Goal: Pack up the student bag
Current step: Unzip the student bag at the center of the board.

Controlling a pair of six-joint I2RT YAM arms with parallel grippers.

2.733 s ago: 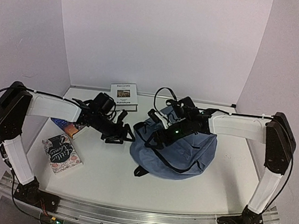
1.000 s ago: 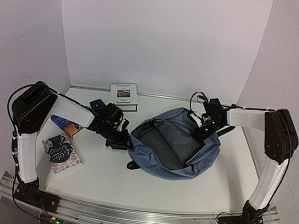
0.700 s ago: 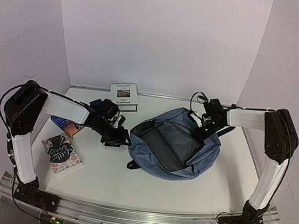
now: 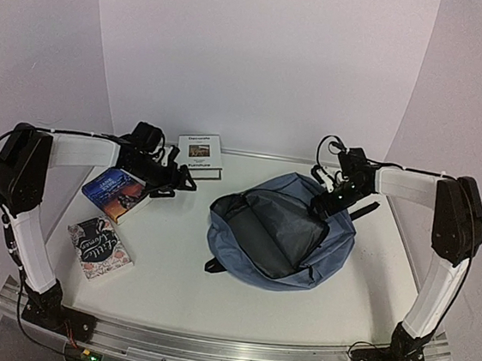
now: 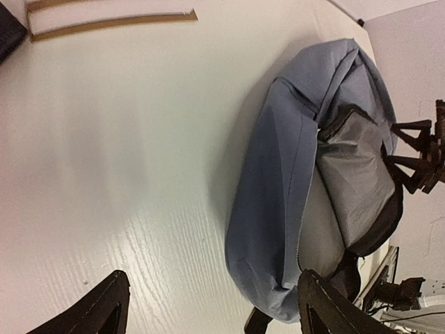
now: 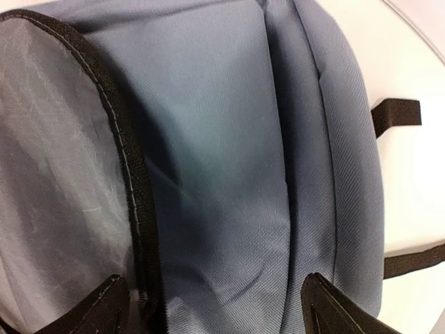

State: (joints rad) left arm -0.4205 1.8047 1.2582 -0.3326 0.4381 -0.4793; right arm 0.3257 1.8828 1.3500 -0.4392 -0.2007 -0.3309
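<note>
Slate-blue student bag [image 4: 253, 272] lies unzipped on a white table [image 4: 170, 277]. The left gripper [image 4: 179, 180] and right gripper [image 4: 323, 205] are both spread wide, holding nothing.

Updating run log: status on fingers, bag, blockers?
Left fingers open, empty, clear of the slate-blue fabric backpack. Right fingers open, empty, over its rim. Backpack unzipped, mouth gaping, nothing visible inside. Nothing blocking the mouth.

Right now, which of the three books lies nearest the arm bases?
The dark book with white floral cover, front left. The blue-and-orange book lies further back, the white book furthest.
</note>
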